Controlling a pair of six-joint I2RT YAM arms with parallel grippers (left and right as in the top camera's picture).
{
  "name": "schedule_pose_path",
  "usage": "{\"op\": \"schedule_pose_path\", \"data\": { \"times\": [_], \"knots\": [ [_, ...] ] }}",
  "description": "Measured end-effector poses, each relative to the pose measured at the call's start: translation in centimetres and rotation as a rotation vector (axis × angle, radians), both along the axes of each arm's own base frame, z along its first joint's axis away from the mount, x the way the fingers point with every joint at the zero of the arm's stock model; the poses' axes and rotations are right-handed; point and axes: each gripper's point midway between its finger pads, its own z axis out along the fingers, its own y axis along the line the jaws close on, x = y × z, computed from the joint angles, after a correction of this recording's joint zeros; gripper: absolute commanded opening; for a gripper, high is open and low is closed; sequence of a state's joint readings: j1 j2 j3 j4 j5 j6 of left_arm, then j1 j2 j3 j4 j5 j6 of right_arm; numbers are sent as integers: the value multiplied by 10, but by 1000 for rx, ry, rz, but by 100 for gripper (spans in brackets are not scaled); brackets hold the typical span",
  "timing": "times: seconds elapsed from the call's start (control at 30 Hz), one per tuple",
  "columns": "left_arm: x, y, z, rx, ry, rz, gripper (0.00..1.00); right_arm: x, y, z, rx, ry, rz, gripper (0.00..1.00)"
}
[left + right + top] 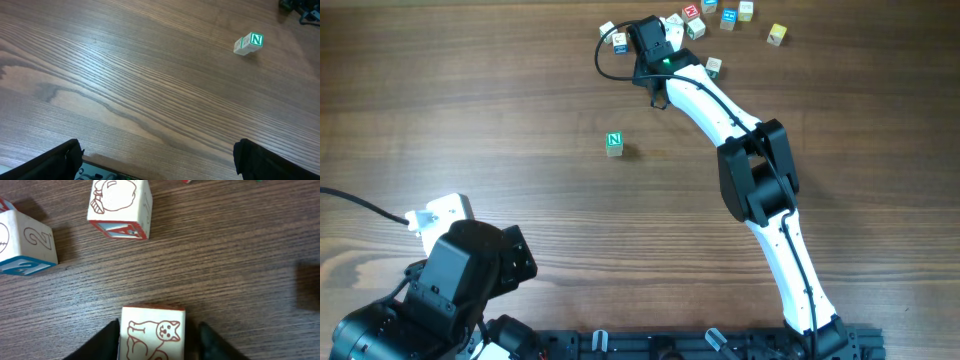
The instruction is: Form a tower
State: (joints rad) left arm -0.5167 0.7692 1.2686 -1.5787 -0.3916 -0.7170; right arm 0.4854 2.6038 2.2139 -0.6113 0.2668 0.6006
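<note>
Out in the middle of the table stands the tower, all alone, well apart from both arms and from the scatter of loose cubes along the far edge. From overhead its top face and one side show: a white N on green, turned a touch off square to the table's edges. So the long axis runs straight up and the stack sits upright. The left wrist view catches it from the side at the upper right, N face on top. Its pale body runs longer than that face is wide, though the seam between the two cubes is hard to make out. Up at the far edge, the right gripper is down among the loose cubes. Its wrist camera shows the two dark fingers flanking a cat-picture cube with a red edge. The claw is half spread around it, one finger right at the cube's side, the other seemingly just off it, so no clear pinch. Beyond it lie a red-drawn cube and a cube with a 2 and a blue face, each apart from the cat cube. Down at the near left corner, the left gripper hangs over bare wood, fingers spread wide, holding nothing.
</note>
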Motion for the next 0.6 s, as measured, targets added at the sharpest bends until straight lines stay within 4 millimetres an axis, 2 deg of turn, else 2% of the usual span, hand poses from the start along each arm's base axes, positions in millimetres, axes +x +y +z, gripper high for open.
{"op": "schedule_pose_path", "data": {
  "times": [0.13, 0.27, 0.37, 0.47, 0.53, 0.57, 0.6],
  "knots": [
    [0, 0, 0, 0, 0, 0, 100, -4, -2, -2, -36, 19, 38, 26],
    [0, 0, 0, 0, 0, 0, 100, -18, -7, 4, -74, 84, 73, 20],
    [0, 0, 0, -1, -1, 0, 100, -36, -5, 42, -59, 115, 112, 20],
    [0, 0, 0, 0, 0, 0, 100, -55, 11, 111, -8, 70, 185, 17],
    [0, 0, 0, 0, 0, 0, 100, -76, 25, 150, 21, 53, 243, 17],
    [0, 0, 0, 0, 0, 0, 100, -98, 40, 175, 40, 48, 294, 17],
    [0, 0, 0, 0, -1, 0, 100, -110, 49, 184, 44, 52, 322, 17]
  ]
}}
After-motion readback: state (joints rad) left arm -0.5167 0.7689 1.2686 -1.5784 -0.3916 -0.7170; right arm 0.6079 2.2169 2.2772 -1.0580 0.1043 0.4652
